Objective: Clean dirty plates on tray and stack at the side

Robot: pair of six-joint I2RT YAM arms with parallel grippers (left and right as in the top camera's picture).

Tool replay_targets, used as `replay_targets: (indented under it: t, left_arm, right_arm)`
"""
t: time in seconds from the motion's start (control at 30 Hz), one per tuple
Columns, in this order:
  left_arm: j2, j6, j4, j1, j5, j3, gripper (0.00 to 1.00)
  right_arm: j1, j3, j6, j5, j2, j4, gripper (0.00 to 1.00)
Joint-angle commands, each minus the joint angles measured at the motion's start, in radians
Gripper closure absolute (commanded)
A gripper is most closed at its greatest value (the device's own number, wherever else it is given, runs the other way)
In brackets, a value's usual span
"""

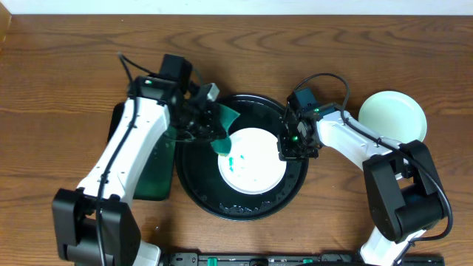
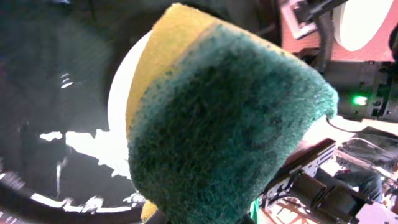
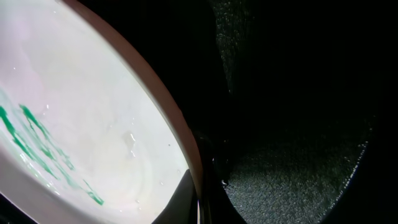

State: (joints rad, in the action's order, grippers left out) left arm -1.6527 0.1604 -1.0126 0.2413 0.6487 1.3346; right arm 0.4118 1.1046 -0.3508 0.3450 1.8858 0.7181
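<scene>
A white plate (image 1: 255, 171) with teal smears on its left half lies in the black tray (image 1: 194, 185). My left gripper (image 1: 207, 124) is shut on a green-and-yellow sponge (image 1: 224, 122) and holds it at the plate's left edge; the sponge (image 2: 230, 124) fills the left wrist view, with the plate (image 2: 118, 106) behind it. My right gripper (image 1: 290, 148) is shut on the plate's right rim. In the right wrist view its fingers (image 3: 199, 200) straddle the rim of the plate (image 3: 93, 124), with the tray (image 3: 298, 174) beneath. A plain pale-green dish (image 1: 392, 114) sits on the table at the right.
A dark-green rectangular tray (image 1: 151, 177) lies left of the black tray, partly under my left arm. The wooden table (image 1: 66, 81) extends around everything. A dark bar (image 1: 259, 260) runs along the front edge.
</scene>
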Motion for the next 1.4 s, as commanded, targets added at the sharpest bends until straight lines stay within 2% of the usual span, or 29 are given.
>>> replay_targets:
  t: [0.0,0.3,0.67,0.8,0.87,1.0,1.17,1.37]
  left_arm:
    - [-0.058,0.043,0.025,0.051,0.003,0.008,0.93]
    - [-0.283,0.089,0.115,0.169,0.000,0.008,0.93]
    - [-0.436,0.073,0.276,0.231,0.280,0.008,0.93]
    - [-0.450,0.074,0.285,0.232,0.322,0.008,0.93]
    - [-0.450,0.098,0.262,0.231,0.256,0.008,0.93]
    - [-0.450,0.152,0.134,0.232,-0.050,0.008,0.93]
    - [-0.451,0.150,0.051,0.230,-0.174,0.002,0.92]
    - [-0.451,0.239,-0.019,0.228,-0.473,-0.014,0.93]
  right_arm:
    - [0.008,-0.013,-0.019,-0.011,0.058,-0.016,0.99]
    - [0.008,-0.013,-0.019,-0.011,0.058,-0.007,0.99]
    - [-0.001,-0.013,-0.019,-0.011,0.058,-0.019,0.99]
    - [-0.001,-0.013,-0.019,-0.011,0.058,-0.018,0.99]
    - [-0.001,-0.014,-0.024,-0.011,0.058,-0.018,0.99]
    - [-0.001,-0.013,-0.030,-0.011,0.058,-0.016,0.99]
    - [-0.001,-0.014,-0.030,-0.011,0.058,-0.017,0.99]
    - [-0.003,-0.013,-0.035,-0.011,0.058,-0.016,0.99]
